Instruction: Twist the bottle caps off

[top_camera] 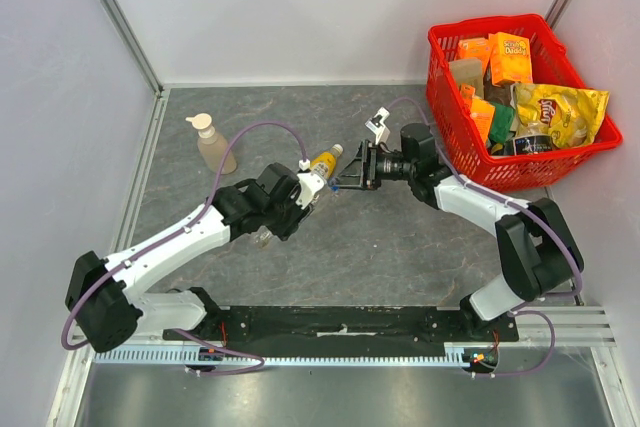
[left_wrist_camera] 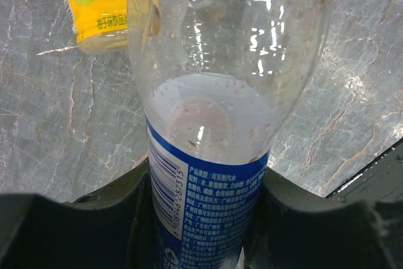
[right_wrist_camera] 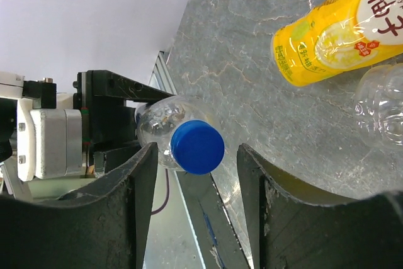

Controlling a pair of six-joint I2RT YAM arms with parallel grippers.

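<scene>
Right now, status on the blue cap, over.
Left gripper shut on clear blue-labelled bottle. Right gripper open, straddling blue cap; cap on. Yellow juice bottle lies aside, not blocking.

Light bright, diffuse; shadows faint on tabletop (top_camera: 400,257). White glare streaks on clear bottle (left_wrist_camera: 233,61); wrist-view bottom edges dark, slightly soft.

table (top_camera: 400,247) — grey marbled | soap dispenser (top_camera: 213,142) standing far left | red basket (top_camera: 530,169) far right | juice bottle (right_wrist_camera: 334,29) lying mid-table
</scene>
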